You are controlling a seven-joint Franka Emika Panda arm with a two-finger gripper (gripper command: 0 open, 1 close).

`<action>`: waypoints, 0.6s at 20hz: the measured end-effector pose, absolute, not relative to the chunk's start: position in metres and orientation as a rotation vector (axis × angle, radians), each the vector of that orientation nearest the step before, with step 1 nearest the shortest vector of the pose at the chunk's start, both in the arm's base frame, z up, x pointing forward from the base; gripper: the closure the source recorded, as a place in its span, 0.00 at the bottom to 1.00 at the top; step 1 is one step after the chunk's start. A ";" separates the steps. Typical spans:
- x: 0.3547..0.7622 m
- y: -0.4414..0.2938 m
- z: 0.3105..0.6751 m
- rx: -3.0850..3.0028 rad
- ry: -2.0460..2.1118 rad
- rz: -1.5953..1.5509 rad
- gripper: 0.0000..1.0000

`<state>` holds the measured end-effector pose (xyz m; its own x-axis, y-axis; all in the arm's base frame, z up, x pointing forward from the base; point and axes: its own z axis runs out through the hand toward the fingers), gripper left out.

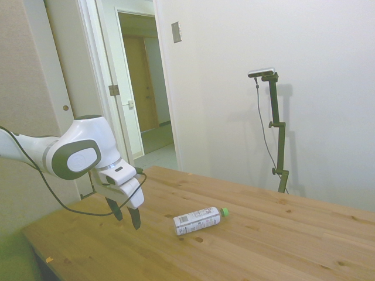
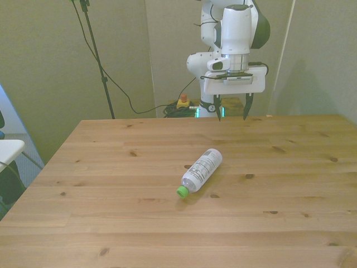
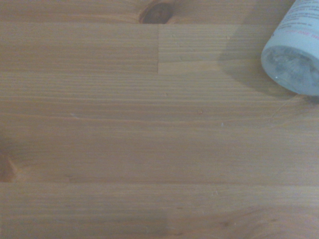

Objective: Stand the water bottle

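The bare wooden table (image 2: pixel 111 234) is seen nearest in the front view, and one water bottle (image 2: pixel 202 170) is found lying on its side near the middle of it. The green cap (image 2: pixel 182 192) is pointed toward the front camera, and the base is turned toward the arm. In the wrist view only the bottle's base end (image 3: pixel 294 55) is caught, at the edge of the frame. One white arm (image 1: pixel 70 153) is held low over the table's far part, its wrist turned downward. The gripper (image 2: pixel 231 113) is held above the wood, apart from the bottle, its two dark fingers spread wide with nothing grasped between them.
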<state>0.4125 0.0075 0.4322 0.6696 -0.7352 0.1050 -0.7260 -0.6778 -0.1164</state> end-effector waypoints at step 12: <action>0.477 -0.060 0.497 -2.627 1.448 -0.369 0.00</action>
<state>0.4770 -0.0597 0.4965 0.5126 -0.8446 0.1544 -0.8155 -0.5352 -0.2203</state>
